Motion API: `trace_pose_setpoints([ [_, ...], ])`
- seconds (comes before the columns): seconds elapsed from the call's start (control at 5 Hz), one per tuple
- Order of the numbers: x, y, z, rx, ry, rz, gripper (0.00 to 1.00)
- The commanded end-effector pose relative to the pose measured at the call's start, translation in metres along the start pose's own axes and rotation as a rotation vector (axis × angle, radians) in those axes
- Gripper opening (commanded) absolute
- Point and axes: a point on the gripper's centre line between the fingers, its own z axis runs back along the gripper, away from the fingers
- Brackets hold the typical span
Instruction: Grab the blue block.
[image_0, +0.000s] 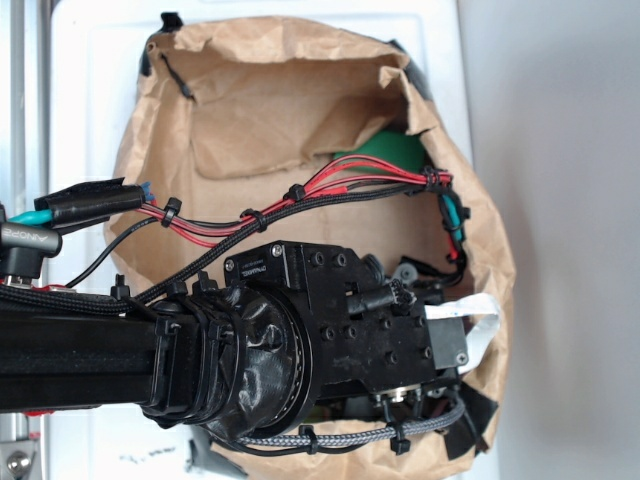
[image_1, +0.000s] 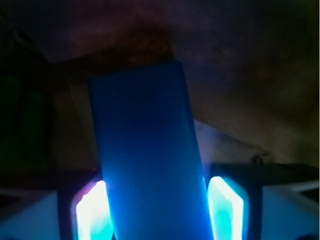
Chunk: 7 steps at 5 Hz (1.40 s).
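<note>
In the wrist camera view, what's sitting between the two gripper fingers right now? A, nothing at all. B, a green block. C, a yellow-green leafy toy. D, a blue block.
D: the wrist view shows the blue block filling the space between the two glowing fingers of the gripper, which flank its left and right sides down inside the brown paper bag.

glossy blue block (image_1: 147, 155), brown paper bag (image_0: 260, 110), green block (image_0: 385, 155)
</note>
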Motion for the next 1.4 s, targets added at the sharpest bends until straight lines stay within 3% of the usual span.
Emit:
trace_pose_setpoints([
  [0.0, -0.001, 0.02, 0.039, 0.028, -0.024, 0.112, 0.0],
  [0.2, -0.02, 0.049, 0.061, 0.061, -0.004, 0.197, 0.0],
  [0.6, -0.028, 0.072, 0.092, 0.166, -0.055, 0.261, 0.0],
  [1.0, -0.032, 0.072, 0.134, 0.146, -0.026, 0.359, 0.0],
  [1.2, -0.036, 0.06, 0.148, 0.236, -0.012, 0.372, 0.0],
])
